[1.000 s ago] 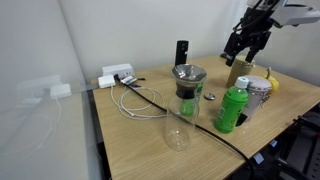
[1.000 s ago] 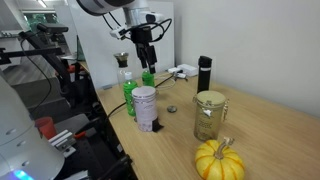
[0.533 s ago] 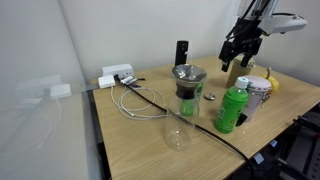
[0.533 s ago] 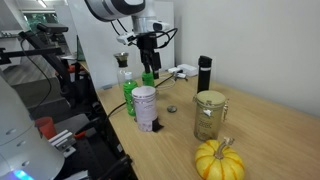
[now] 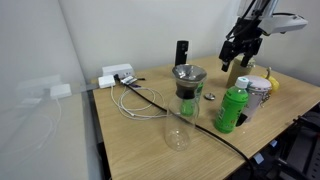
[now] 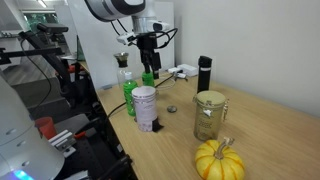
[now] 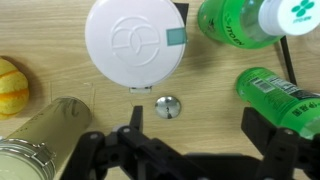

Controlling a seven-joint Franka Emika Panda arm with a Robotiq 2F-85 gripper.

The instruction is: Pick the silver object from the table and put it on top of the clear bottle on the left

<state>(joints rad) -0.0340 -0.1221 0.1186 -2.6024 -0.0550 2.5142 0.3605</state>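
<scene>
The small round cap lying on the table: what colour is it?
Shiny silver; the silver object shows best in the wrist view.

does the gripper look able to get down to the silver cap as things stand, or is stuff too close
Probably yes. In the wrist view the gripper is open above the silver object, which lies on bare table; the can and green bottle stand close but apart from it.

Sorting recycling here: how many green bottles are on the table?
2 green bottles: one at the wrist view's top right, white-capped; another below it at the right edge. None seems hidden.
</scene>
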